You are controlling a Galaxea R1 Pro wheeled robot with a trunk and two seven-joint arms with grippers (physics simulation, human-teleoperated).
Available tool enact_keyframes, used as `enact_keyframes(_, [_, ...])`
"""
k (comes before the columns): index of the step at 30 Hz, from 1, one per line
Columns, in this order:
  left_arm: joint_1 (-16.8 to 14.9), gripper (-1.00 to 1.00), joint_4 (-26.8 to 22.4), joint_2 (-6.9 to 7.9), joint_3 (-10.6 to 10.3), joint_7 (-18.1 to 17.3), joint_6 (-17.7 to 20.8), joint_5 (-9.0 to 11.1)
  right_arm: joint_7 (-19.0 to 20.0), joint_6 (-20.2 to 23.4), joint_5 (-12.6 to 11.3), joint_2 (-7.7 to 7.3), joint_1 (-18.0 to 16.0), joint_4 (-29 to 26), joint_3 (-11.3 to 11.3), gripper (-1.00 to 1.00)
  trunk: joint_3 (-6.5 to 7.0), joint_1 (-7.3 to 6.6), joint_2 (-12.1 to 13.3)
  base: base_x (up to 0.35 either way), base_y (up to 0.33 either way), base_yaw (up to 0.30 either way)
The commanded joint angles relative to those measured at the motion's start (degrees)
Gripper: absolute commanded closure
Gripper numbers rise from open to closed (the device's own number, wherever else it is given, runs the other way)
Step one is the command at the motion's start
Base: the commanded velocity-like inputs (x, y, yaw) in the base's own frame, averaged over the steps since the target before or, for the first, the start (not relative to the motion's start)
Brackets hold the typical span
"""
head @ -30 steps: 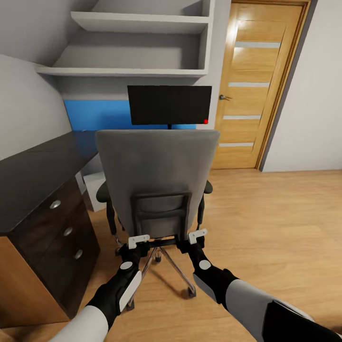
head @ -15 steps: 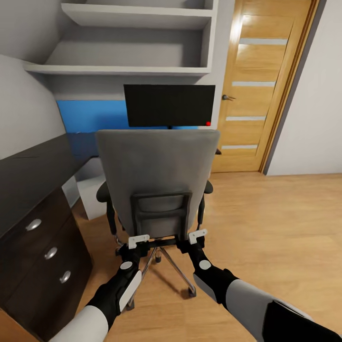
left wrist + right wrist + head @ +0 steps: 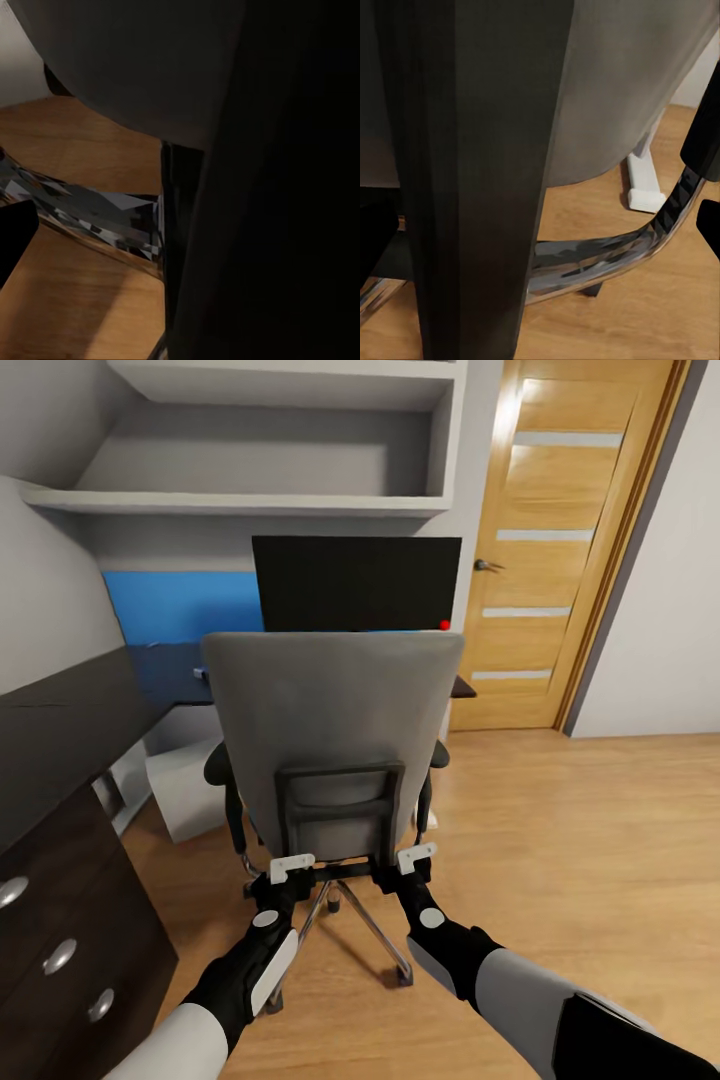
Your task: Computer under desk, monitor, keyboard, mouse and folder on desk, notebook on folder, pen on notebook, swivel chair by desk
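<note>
The grey swivel chair (image 3: 330, 710) stands straight ahead with its back to me, and its chrome base (image 3: 370, 925) rests on the wood floor. My left gripper (image 3: 292, 870) and right gripper (image 3: 415, 857) hold the bottom of the chair's black back frame (image 3: 340, 810), one at each lower corner, both open around it. That frame (image 3: 480, 150) looms close between the right gripper's dark fingers. Beyond the chair, the black monitor (image 3: 355, 582) stands on the black desk (image 3: 60, 730). The light grey computer (image 3: 185, 795) sits on the floor under the desk. The chair seat is hidden.
The desk's drawer block with silver knobs (image 3: 58, 956) is close at my left. A wooden door (image 3: 560, 550) is at the back right, with open floor in front of it. Grey shelves (image 3: 260, 500) and a blue wall panel (image 3: 180, 605) lie behind the desk.
The view has moved straight forward: the desk, monitor and door look nearer, and the drawer block has slid left. The chair and both grippers keep the same place in the picture.
</note>
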Motion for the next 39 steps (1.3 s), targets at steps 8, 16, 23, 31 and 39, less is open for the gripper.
enact_keyframes(8, [-0.06,-1.00,-0.23,0.12,-0.19,0.45,0.04,-0.10,-0.39,-0.28,-0.63,-0.03,-0.07,0.04,0.32,-1.00,-0.05,0.02,-0.02,0.327,0.000,0.000])
enact_keyframes(16, [-0.06,-1.00,-0.25,0.15,-0.15,0.44,0.04,-0.10,-0.39,-0.28,-0.63,-0.05,-0.07,0.04,0.32,-1.00,-0.05,0.02,-0.02,0.327,0.000,0.000])
enact_keyframes(23, [-0.06,-1.00,-0.25,0.15,-0.15,0.44,0.04,-0.10,-0.39,-0.28,-0.63,-0.05,-0.07,0.04,0.32,-1.00,-0.05,0.02,-0.02,0.327,0.000,0.000])
enact_keyframes(31, [-0.06,-1.00,-0.25,0.15,-0.15,0.48,0.04,-0.10,-0.39,-0.28,-0.63,-0.05,-0.07,0.04,0.32,-1.00,-0.05,0.02,-0.02,0.327,0.000,0.000])
enact_keyframes(39, [-0.06,-1.00,-0.25,0.15,-0.15,0.51,0.04,-0.10,-0.39,-0.28,-0.63,-0.05,-0.07,0.04,0.32,-1.00,-0.05,0.02,-0.02,0.249,0.000,0.000])
